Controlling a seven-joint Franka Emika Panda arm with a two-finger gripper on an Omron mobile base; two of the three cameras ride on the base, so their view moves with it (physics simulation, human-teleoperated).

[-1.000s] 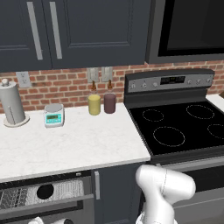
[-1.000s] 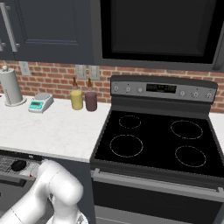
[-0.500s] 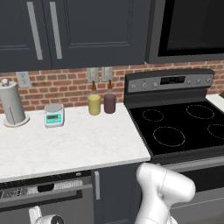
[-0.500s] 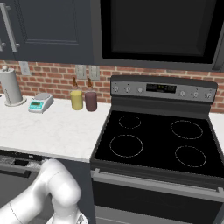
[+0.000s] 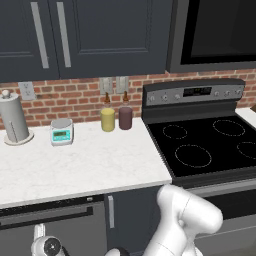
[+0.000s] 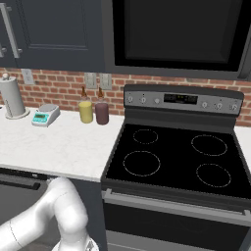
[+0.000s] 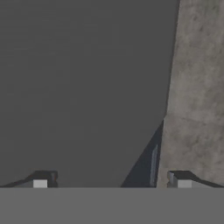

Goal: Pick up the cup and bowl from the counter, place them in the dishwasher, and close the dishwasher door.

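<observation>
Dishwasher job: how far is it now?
Done, it seems: the counter holds a towel roll, scale and two canisters, so loading looks finished. In hand: the open gripper faces the door, which stands upright, shut or nearly. Left: perhaps a last push.

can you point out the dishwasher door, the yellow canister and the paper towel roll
dishwasher door (image 5: pixel 60 232), left base view, on its dark front panel below the handle
yellow canister (image 5: pixel 107 120), left base view, on the middle of its body
paper towel roll (image 5: pixel 14 120), left base view, on the side of the roll
</observation>
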